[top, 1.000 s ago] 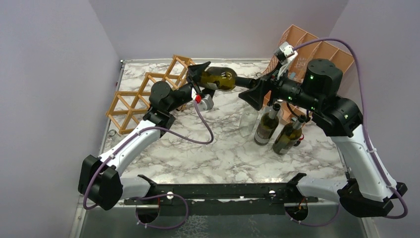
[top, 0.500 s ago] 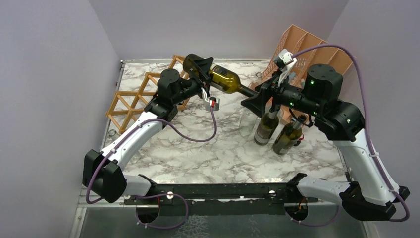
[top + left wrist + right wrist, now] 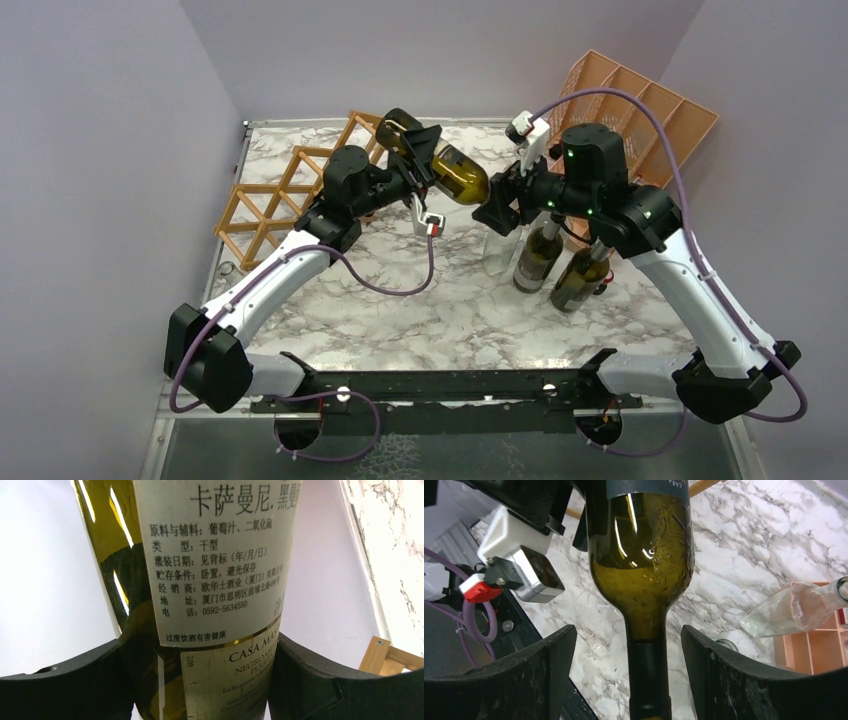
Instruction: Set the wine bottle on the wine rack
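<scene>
Nearest me, on the base side of the right gripper (image 3: 497, 205), two dark green glass bottles (image 3: 558, 262) stand upright on the white marble-pattern table (image 3: 450, 320). A clear glass bottle (image 3: 500, 246) stands just beside them, almost under that gripper.

Right gripper: fingers (image 3: 549, 670) spread wide on either side of the neck of the olive-green glass wine bottle (image 3: 641, 570). In the wrist view I see a gap on both sides and no contact, so this hand is released.

Left gripper (image 3: 413, 142): clenched on the bottle's broad body. In its wrist view both black pads (image 3: 320, 680) press the glass at the white paper label. The bottle is carried off the table, lying roughly level between the two hands, neck towards the right gripper, base towards the left.

Outboard of the left gripper, just beside its wrist, the light tan wooden lattice wine rack (image 3: 285, 190) sits on the table. The bottle is not in any cell.

Farthest out, beyond the right arm, a peach plastic slotted organizer (image 3: 650, 105) leans in the corner.
</scene>
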Motion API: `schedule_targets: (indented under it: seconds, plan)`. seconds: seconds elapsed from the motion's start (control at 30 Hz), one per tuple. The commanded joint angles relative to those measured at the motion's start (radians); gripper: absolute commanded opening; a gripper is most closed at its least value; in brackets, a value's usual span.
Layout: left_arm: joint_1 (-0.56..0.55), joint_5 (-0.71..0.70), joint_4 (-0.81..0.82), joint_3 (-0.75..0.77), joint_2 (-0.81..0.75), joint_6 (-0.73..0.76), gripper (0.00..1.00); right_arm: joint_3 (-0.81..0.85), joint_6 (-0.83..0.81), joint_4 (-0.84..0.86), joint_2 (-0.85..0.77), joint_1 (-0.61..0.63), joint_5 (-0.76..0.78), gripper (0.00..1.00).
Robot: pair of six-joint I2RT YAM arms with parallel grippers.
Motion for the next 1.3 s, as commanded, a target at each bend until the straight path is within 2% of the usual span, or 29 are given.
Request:
schedule_targets:
  seconds: [0.0,0.3,0.43,0.57,0.63,0.7,0.73,0.77,0.8,1.0,1.27]
  plan:
    - [-0.022,0.022,0.134,0.004,-0.067,0.073,0.0,-0.044,-0.052,0.001,0.018,0.007,-0.051,0.77]
    - [-0.028,0.008,0.122,0.003,-0.069,0.071,0.0,-0.12,-0.038,0.06,0.051,0.007,-0.132,0.55]
    - [-0.029,-0.003,0.113,0.006,-0.063,0.069,0.0,-0.138,-0.015,0.088,0.058,0.007,-0.125,0.35]
    - [-0.03,-0.026,0.098,0.007,-0.064,0.065,0.0,-0.14,0.003,0.111,0.06,0.007,-0.102,0.04]
    - [-0.032,-0.033,0.094,0.003,-0.066,0.056,0.02,-0.142,0.015,0.131,0.054,0.007,-0.083,0.01]
    - [-0.031,-0.03,0.103,-0.014,-0.073,0.04,0.51,-0.143,0.028,0.159,0.042,0.007,-0.061,0.01]
    - [-0.032,-0.027,0.113,-0.022,-0.077,0.031,0.67,-0.143,0.036,0.176,0.035,0.006,-0.047,0.01]
    - [-0.032,-0.023,0.119,-0.033,-0.08,0.026,0.79,-0.142,0.042,0.192,0.028,0.006,-0.033,0.01]
    - [-0.034,-0.024,0.12,-0.042,-0.082,0.025,0.97,-0.14,0.052,0.21,0.022,0.007,-0.016,0.01]
    - [-0.036,-0.085,0.127,-0.083,-0.071,0.039,0.99,-0.129,0.116,0.273,0.001,0.007,0.138,0.01]
    - [-0.05,-0.096,0.17,-0.104,-0.101,-0.145,0.99,-0.137,0.155,0.291,-0.003,0.007,0.212,0.01]
